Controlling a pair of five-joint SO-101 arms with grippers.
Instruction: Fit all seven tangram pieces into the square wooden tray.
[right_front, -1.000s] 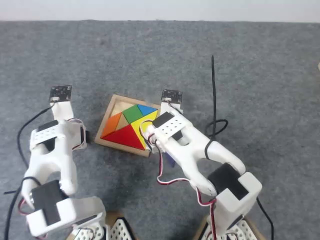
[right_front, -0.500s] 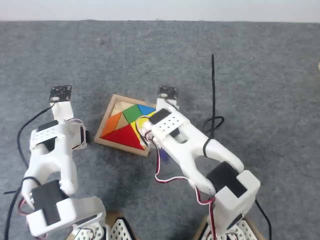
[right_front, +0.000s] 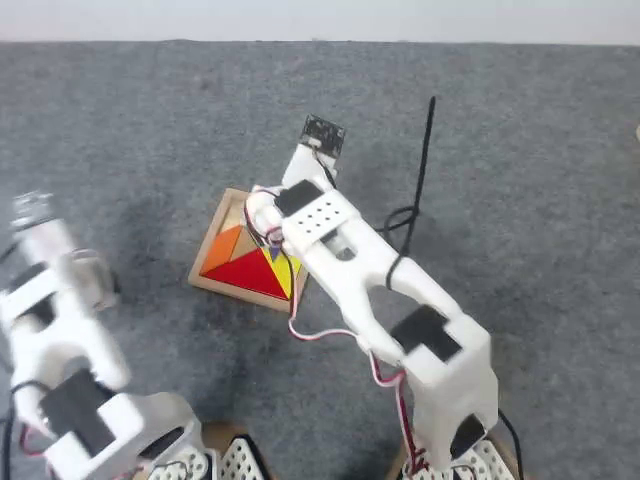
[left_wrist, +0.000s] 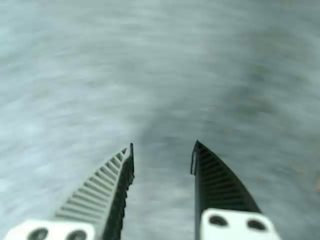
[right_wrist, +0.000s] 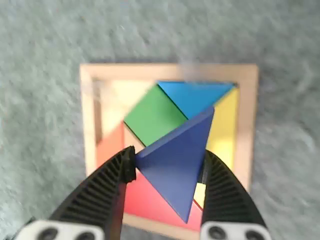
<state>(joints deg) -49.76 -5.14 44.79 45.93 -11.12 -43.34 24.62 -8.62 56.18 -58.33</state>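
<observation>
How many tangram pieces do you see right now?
7: light blue triangle, green square, yellow piece, orange piece, plain wood-coloured triangle and red triangle in the tray; dark blue triangle held over them in the right tool.

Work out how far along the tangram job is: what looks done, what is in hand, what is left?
Done: the green piece, light blue piece, yellow piece, orange piece, plain wood-coloured piece and red piece lie in the tray. In hand: the right claw grips a dark blue triangle above them. Left: setting it down, probably into the bare patch at a corner. The left claw is open over the carpet.
</observation>
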